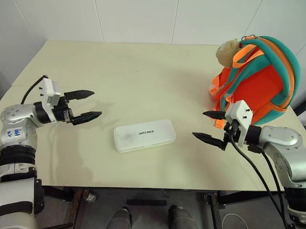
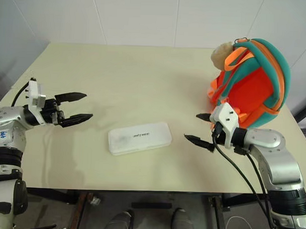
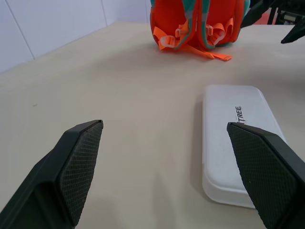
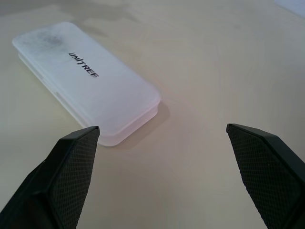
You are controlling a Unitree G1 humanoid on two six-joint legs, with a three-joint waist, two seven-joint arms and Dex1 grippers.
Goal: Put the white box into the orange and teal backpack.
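Here the white box (image 1: 144,135) lies flat on the tabletop (image 1: 129,73), long axis running between the two end effectors. Both are released and empty; the right end effector (image 1: 208,126) looks slightly nearer than the left end effector (image 1: 88,105).

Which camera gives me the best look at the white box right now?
The right wrist view: the white box lies whole and close, lettering readable. The left wrist view has one end cut by a finger; both eye views show it whole but farther off, between the open grippers.
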